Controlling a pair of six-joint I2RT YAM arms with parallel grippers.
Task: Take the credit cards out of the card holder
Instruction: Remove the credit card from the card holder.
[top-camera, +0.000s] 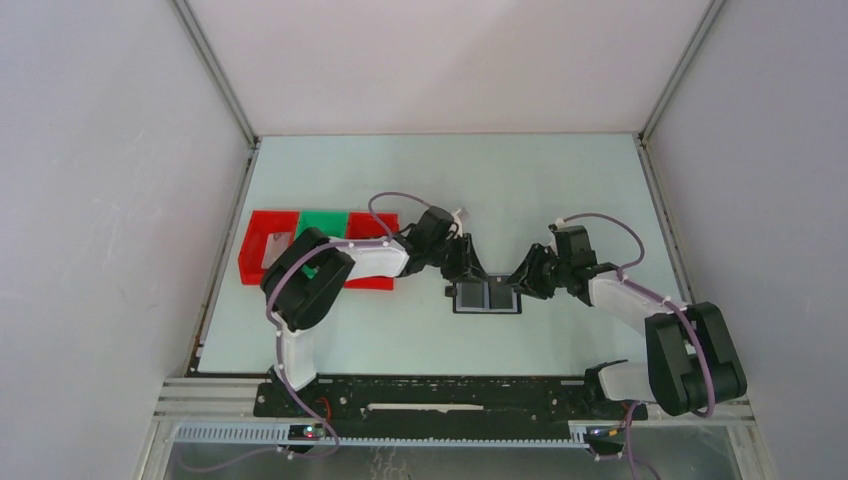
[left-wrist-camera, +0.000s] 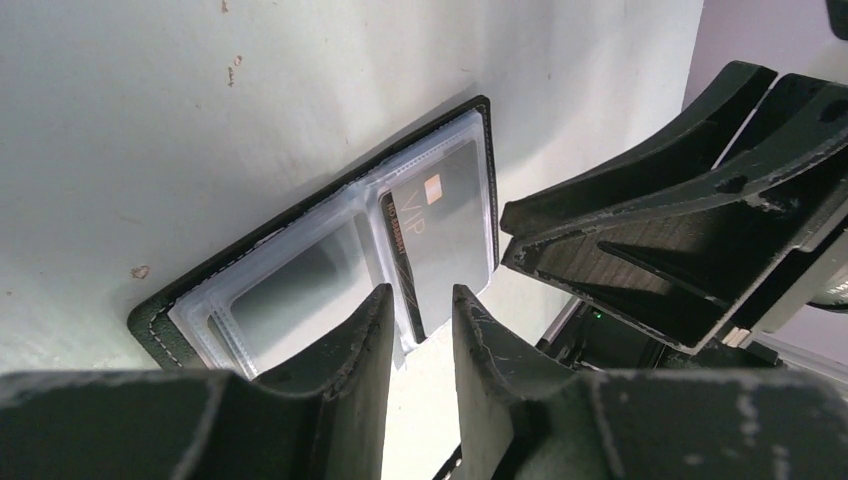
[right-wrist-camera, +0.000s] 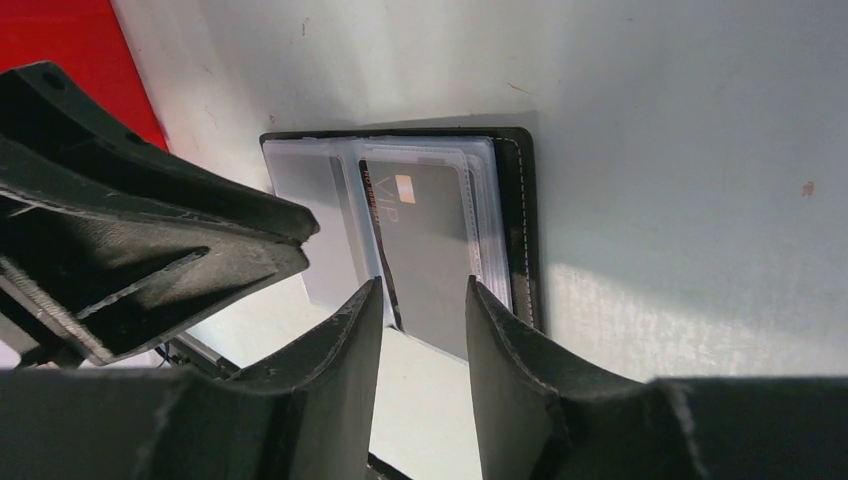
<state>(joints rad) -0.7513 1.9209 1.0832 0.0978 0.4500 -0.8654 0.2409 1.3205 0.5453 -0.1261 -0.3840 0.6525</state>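
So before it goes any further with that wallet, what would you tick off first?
1. Card holder lies open and flat on the table: ok.
2. Dark VIP card visible in its clear sleeve: ok.
3. Right gripper open, fingers lined up either side of that card's end: ok.
4. Left gripper open, gripping nothing: ok.
5. Holder pinned so it won't slide: cannot tell.
6. Grippers apart from each other: ok, though close.
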